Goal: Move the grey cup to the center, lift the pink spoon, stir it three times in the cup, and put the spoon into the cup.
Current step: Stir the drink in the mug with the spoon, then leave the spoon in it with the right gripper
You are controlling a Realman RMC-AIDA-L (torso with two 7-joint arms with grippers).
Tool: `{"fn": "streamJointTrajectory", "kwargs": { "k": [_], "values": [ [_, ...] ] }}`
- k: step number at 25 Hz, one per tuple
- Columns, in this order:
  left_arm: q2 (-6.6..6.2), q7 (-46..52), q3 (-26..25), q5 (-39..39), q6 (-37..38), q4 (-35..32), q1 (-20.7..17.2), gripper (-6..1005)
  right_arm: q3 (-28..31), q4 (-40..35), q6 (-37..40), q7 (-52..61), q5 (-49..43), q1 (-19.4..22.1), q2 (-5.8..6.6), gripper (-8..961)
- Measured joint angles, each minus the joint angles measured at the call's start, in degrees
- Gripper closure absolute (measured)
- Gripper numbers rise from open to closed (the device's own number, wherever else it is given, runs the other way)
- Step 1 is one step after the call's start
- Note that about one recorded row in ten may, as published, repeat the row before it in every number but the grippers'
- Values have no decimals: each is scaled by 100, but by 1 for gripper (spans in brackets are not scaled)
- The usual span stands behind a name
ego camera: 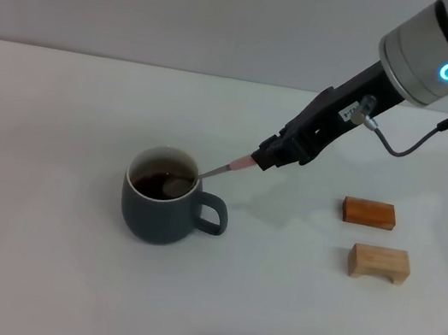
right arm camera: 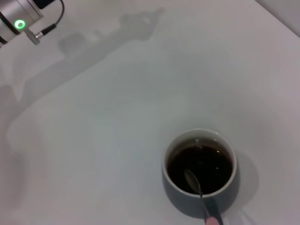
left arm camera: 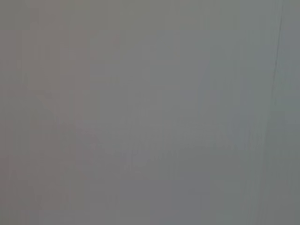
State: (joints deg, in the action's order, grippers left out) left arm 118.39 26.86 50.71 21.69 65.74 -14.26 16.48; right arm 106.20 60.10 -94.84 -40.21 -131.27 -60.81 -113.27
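Observation:
The grey cup [ego camera: 159, 206] stands on the white table near the middle, handle pointing right, with dark liquid inside. It also shows in the right wrist view [right arm camera: 199, 169]. My right gripper [ego camera: 265, 159] is shut on the pink end of the pink spoon [ego camera: 222, 170] and holds it slanted, above and to the right of the cup. The spoon's silver bowl [right arm camera: 191, 178] dips in the dark liquid and its stem leans over the rim. My left gripper is out of the head view; only part of that arm [right arm camera: 18, 18] shows far off in the right wrist view.
An orange-brown block [ego camera: 368, 212] and a pale wooden block [ego camera: 378, 262] lie to the right of the cup. The table's far edge meets a plain wall. The left wrist view shows only a flat grey surface.

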Motion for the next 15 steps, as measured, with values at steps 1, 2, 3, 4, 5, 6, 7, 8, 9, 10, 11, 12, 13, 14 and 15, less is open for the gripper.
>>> {"fn": "streamJointTrajectory", "kwargs": {
  "k": [1, 2, 3, 4, 5, 6, 7, 8, 9, 10, 11, 12, 13, 14, 15],
  "values": [
    [0, 5, 3, 5, 21, 1, -10, 981, 0, -73, 40, -26, -33, -39, -3, 831],
    [0, 5, 3, 5, 21, 1, -10, 981, 0, -137, 83, -49, -58, -81, -10, 831],
    [0, 5, 3, 5, 21, 1, -10, 981, 0, -276, 180, -105, -118, -179, -18, 831],
    [0, 5, 3, 5, 21, 1, -10, 981, 0, -276, 180, -105, -118, -179, -18, 831],
    [4, 10, 61, 11, 67, 9, -43, 981, 0, -351, 231, -129, -159, -243, -19, 831],
    [6, 10, 94, 12, 72, 23, -45, 981, 1, -418, 265, -153, -189, -305, -21, 831],
    [6, 10, 94, 12, 72, 23, -45, 981, 1, -472, 294, -173, -208, -363, -25, 831],
    [6, 10, 94, 12, 72, 23, -45, 981, 1, -512, 324, -195, -223, -420, -32, 831],
    [7, 10, 129, 12, 83, 55, -47, 981, 3, -595, 390, -238, -273, -540, -47, 831],
    [8, 8, 142, 9, 140, 111, -48, 981, 3, -595, 390, -238, -273, -540, -47, 831],
    [8, 8, 141, 2, 161, 119, -48, 981, 4, -647, 423, -255, -297, -590, -53, 831],
    [8, 9, 142, -4, 178, 124, -45, 981, 5, -702, 450, -267, -315, -639, -61, 831],
    [8, 9, 142, -4, 178, 124, -45, 981, 5, -784, 483, -284, -327, -705, -77, 831],
    [8, 9, 142, -4, 178, 124, -45, 981, 6, -850, 518, -299, -333, -751, -88, 831],
    [5, 12, 141, -5, 208, 127, -45, 981, 6, -922, 540, -311, -337, -788, -104, 830]
  ]
}}
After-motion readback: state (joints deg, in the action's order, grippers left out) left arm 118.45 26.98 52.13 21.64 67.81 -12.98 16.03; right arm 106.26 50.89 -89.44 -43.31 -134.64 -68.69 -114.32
